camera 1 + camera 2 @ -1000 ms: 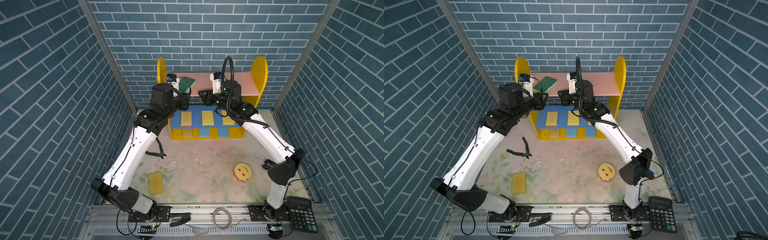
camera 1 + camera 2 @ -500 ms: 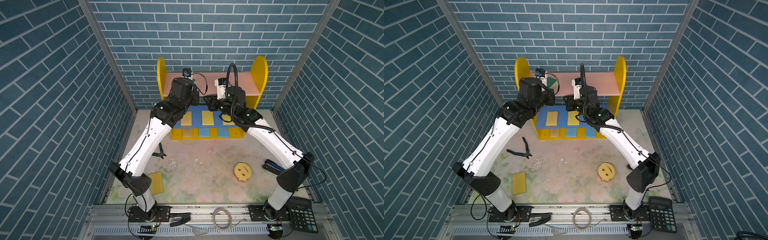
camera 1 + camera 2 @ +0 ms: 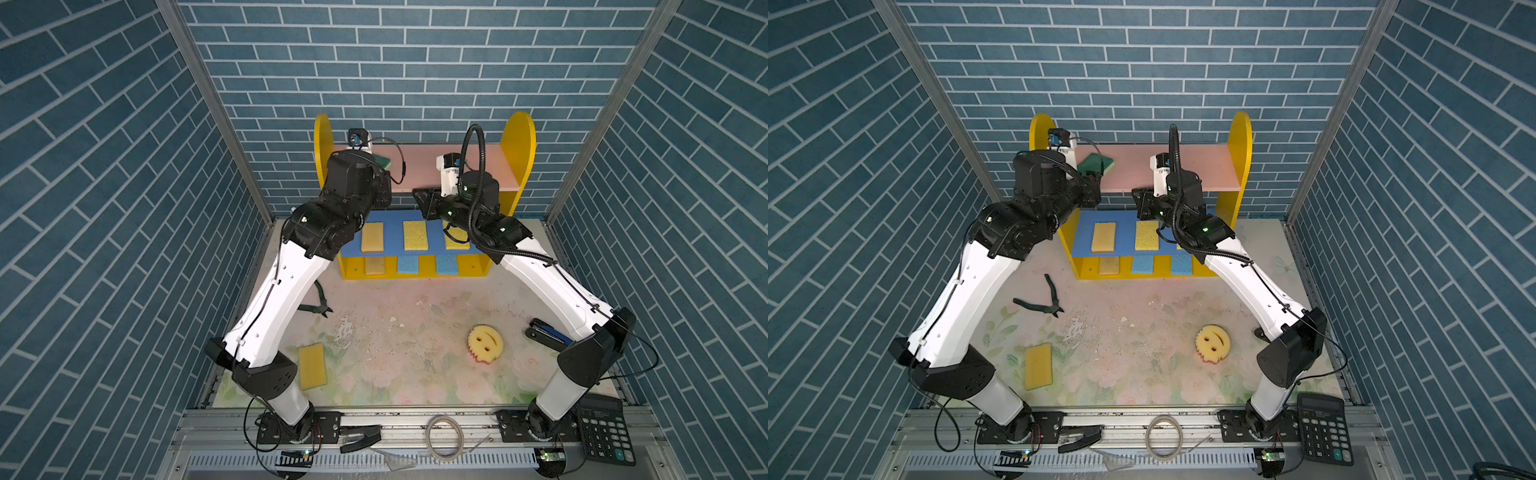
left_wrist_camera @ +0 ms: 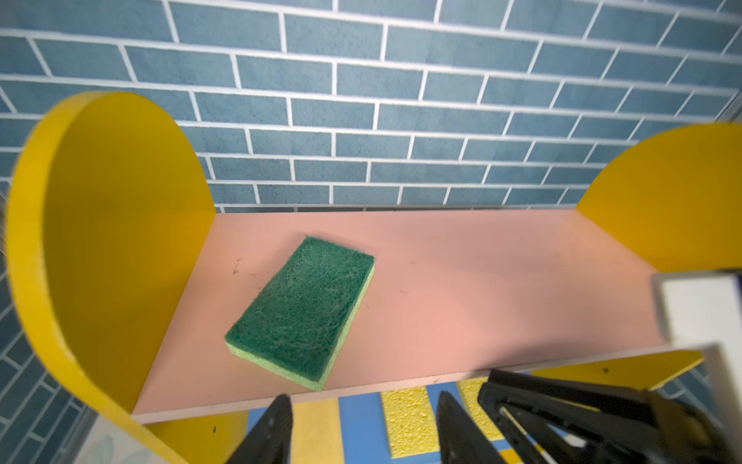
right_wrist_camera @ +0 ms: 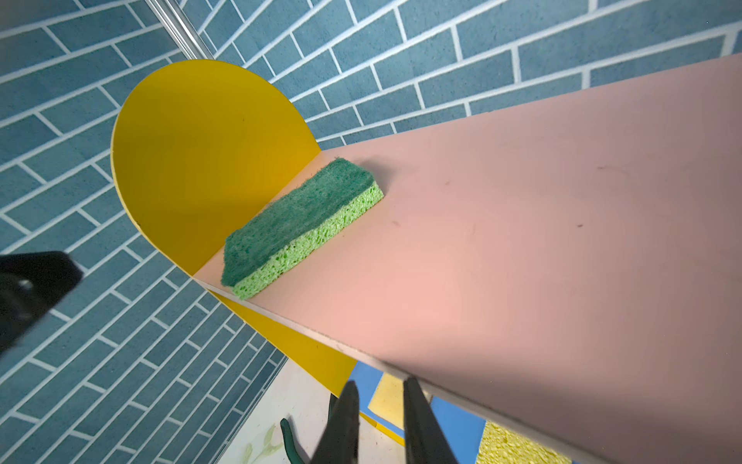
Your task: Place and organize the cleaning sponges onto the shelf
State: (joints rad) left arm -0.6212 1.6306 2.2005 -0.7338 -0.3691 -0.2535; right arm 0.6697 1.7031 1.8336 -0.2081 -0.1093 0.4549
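Two loose pieces lie nearest on the table (image 3: 407,332): a flat yellow sponge (image 3: 312,365) and the round smiley sponge (image 3: 485,343). Both look light, soft and springy, best pinched gently across the short width or the rim. Farther off, the shelf (image 3: 518,166) holds seven more: three on its yellow base, three on the blue middle board, and one green-topped sponge (image 4: 302,307) lying askew on the pink top board. Nine sponges, then. Before that top board the left gripper (image 4: 363,430) hangs with jaws spread and empty; the right gripper (image 5: 379,422), alongside, shows jaws narrowly parted, gripping nothing.
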